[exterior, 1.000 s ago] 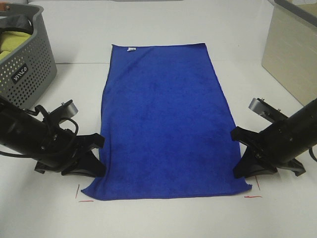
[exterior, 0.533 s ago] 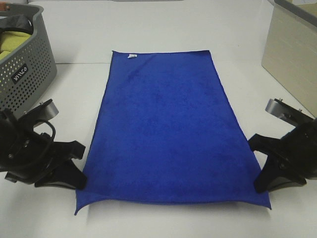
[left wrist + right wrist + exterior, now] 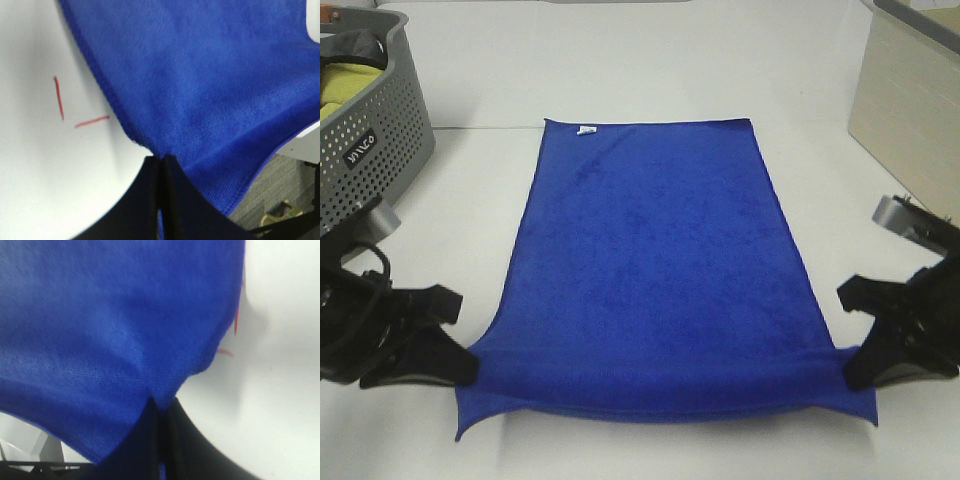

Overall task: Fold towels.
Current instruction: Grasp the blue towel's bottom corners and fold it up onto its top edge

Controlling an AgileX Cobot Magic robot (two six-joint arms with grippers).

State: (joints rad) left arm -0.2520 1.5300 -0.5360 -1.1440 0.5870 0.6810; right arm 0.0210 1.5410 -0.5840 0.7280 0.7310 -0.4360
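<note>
Exterior high: one towel (image 3: 655, 270), far end flat on the table (image 3: 650, 70), one white tag (image 3: 586, 130) at the far short edge; near edge now lifted and sagging between two grippers, higher and wider apart than half a second ago; left gripper (image 3: 468, 365) pinches the near left corner, right gripper (image 3: 848, 365) the near right corner; one grey basket (image 3: 370, 150) far left holding a yellow-green cloth (image 3: 345, 85). Left wrist: left gripper (image 3: 161, 160) jaws pressed together on the towel (image 3: 200, 75) hem; two red marks (image 3: 75, 107) uncovered on the table. Right wrist: right gripper (image 3: 161, 407) jaws likewise clamped on the towel (image 3: 110, 315) edge; red marks (image 3: 232, 335) partly visible beside the cloth.
</note>
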